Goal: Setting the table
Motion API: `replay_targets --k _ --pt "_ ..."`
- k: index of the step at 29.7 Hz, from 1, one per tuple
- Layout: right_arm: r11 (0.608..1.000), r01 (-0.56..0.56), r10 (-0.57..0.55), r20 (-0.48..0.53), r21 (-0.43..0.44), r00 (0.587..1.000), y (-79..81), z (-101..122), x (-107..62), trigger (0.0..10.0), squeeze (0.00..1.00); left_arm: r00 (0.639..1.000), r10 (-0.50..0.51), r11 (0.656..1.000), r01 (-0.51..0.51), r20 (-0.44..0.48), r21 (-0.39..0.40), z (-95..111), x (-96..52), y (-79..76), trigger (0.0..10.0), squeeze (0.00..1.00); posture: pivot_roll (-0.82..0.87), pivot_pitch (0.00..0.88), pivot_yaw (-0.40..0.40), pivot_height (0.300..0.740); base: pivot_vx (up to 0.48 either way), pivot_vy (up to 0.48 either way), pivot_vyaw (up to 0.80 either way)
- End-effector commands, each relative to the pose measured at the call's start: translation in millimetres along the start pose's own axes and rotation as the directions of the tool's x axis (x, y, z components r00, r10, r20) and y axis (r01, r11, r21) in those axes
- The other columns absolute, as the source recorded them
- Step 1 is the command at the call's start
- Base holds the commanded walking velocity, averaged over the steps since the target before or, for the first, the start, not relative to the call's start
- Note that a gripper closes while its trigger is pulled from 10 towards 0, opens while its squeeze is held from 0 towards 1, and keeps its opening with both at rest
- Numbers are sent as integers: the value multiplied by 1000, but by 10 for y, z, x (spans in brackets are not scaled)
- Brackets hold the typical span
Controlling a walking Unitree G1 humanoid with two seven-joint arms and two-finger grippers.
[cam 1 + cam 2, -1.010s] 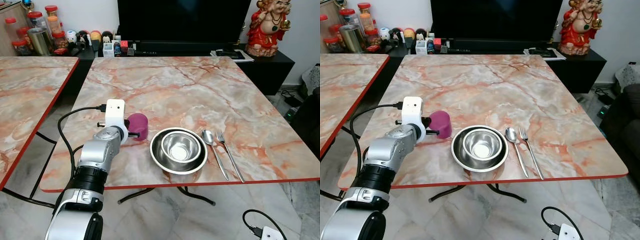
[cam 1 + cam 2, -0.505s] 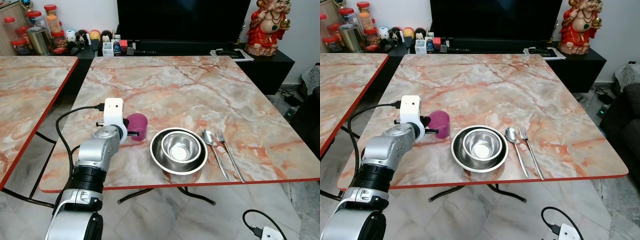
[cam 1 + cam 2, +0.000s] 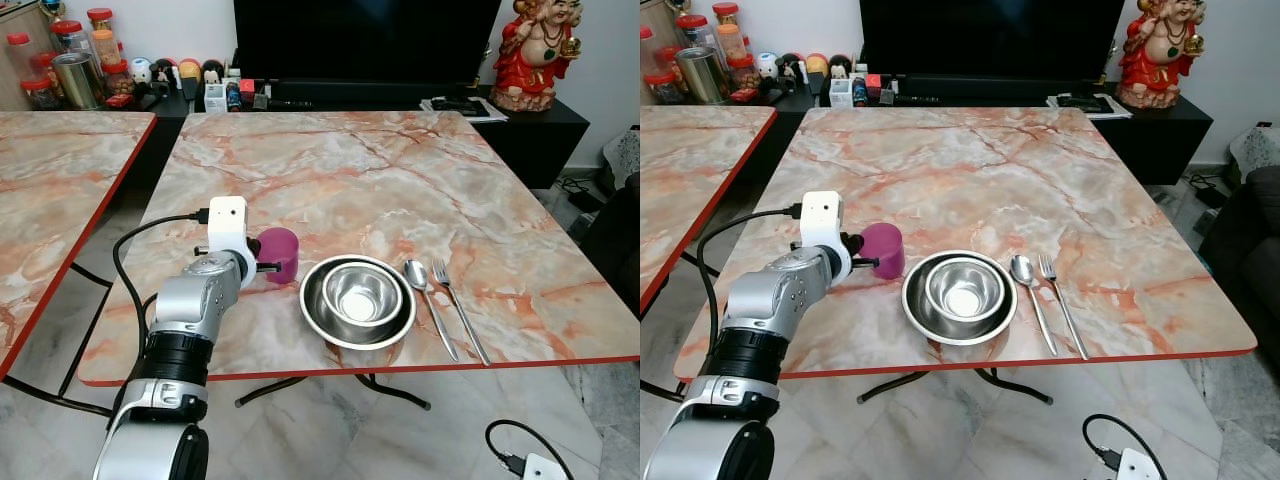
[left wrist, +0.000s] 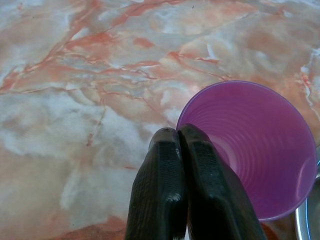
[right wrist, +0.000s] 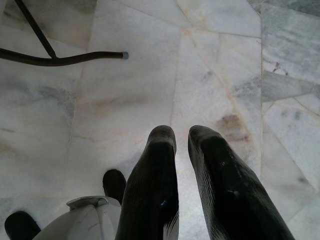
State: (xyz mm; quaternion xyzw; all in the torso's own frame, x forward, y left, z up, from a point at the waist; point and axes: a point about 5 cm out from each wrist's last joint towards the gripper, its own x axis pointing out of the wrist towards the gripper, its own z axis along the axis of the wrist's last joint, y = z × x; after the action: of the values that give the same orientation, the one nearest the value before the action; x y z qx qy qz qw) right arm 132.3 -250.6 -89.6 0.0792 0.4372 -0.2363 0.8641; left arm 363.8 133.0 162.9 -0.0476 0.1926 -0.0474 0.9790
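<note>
A purple plastic cup [image 3: 279, 250] stands at the near left of the marble table [image 3: 350, 170], just left of two nested steel bowls [image 3: 358, 291]. My left gripper [image 3: 262, 266] reaches it from the left. In the left wrist view its fingers [image 4: 165, 170] are pressed together over the near rim of the cup [image 4: 250, 145], shut on the cup's wall. A spoon [image 3: 426, 296] and a fork [image 3: 458, 306] lie side by side right of the bowls. My right gripper [image 5: 182, 137] hangs idle over the floor, its fingers a narrow gap apart.
A second marble table [image 3: 50, 180] stands to the left, across a gap. Behind the table a low black cabinet [image 3: 530, 125] holds a TV [image 3: 365, 40], jars [image 3: 80, 70], small items and a red figurine [image 3: 535, 50]. A cable and plug [image 3: 530, 462] lie on the floor.
The cup was tilted in my left gripper a second ago; now it stands more upright, shifted slightly toward the bowls. The bowls, spoon and fork have not moved.
</note>
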Motion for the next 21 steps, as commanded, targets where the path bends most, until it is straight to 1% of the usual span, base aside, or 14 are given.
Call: replay_targets --k 1,2,3,4,7,8,9,10,13,14,15,16,20,21 --pt "1000 10 -10 13 9 1000 -20 26 3 10000 0 999 -14 1000 14 29 6 113 -26 -38 10000 110 70 0 -41 736 0 0 0" --pt "1000 10 -10 13 9 1000 -20 26 3 10000 0 999 -14 1000 14 29 6 113 -26 -38 10000 110 70 0 -41 736 0 0 0" --pt "1000 10 -11 13 9 1000 -21 26 3 10000 0 999 -17 1000 17 31 7 117 -25 -42 10000 349 70 0 -41 736 0 0 0" --pt "1000 11 -11 12 10 1000 -22 25 3 10000 0 999 -16 1000 16 31 7 118 -25 -43 10000 471 70 0 -41 736 0 0 0" --pt "1000 12 -13 12 11 1000 -23 23 3 10000 0 999 -15 1000 15 32 8 119 -24 -42 10000 525 68 0 -39 736 0 0 0" --pt "1000 13 -13 12 12 1000 -23 22 2 10000 0 999 -17 1000 17 33 9 121 -24 -44 10000 251 69 0 -39 736 0 0 0" --pt "1000 13 -13 12 12 1000 -23 21 2 10000 0 999 -18 1000 18 34 10 122 -25 -45 10000 251 69 0 -39 736 0 0 0" --pt "1000 14 -14 11 12 1000 -23 20 2 10000 0 999 -19 1000 19 35 11 122 -25 -46 10000 0 70 0 -39 736 0 0 0" --pt "1000 14 -14 12 13 1000 -22 18 1 10000 0 999 -19 1000 18 35 14 121 -27 -45 10000 0 69 0 -37 736 0 0 0" --pt "1000 14 -14 11 13 1000 -22 17 1 10000 0 999 -22 1000 21 36 12 121 -27 -48 10000 596 69 0 -37 736 0 0 0" --pt "1000 14 -14 11 13 1000 -22 17 1 10000 0 999 -22 1000 21 36 12 121 -27 -48 10000 596 69 0 -37 736 0 0 0" --pt "1000 14 -14 11 13 1000 -21 16 1 10000 0 999 -25 1000 24 37 12 121 -27 -52 10000 1000 69 0 -37 736 0 0 0" --pt "1000 14 -14 11 14 1000 -20 15 0 10000 0 999 -28 1000 28 37 11 121 -27 -58 10000 1000 69 0 -37 736 0 0 0" --pt "1000 14 -14 11 15 1000 -19 13 0 10000 0 999 -27 1000 27 41 9 128 -26 -62 10000 0 69 0 -36 736 0 0 0"
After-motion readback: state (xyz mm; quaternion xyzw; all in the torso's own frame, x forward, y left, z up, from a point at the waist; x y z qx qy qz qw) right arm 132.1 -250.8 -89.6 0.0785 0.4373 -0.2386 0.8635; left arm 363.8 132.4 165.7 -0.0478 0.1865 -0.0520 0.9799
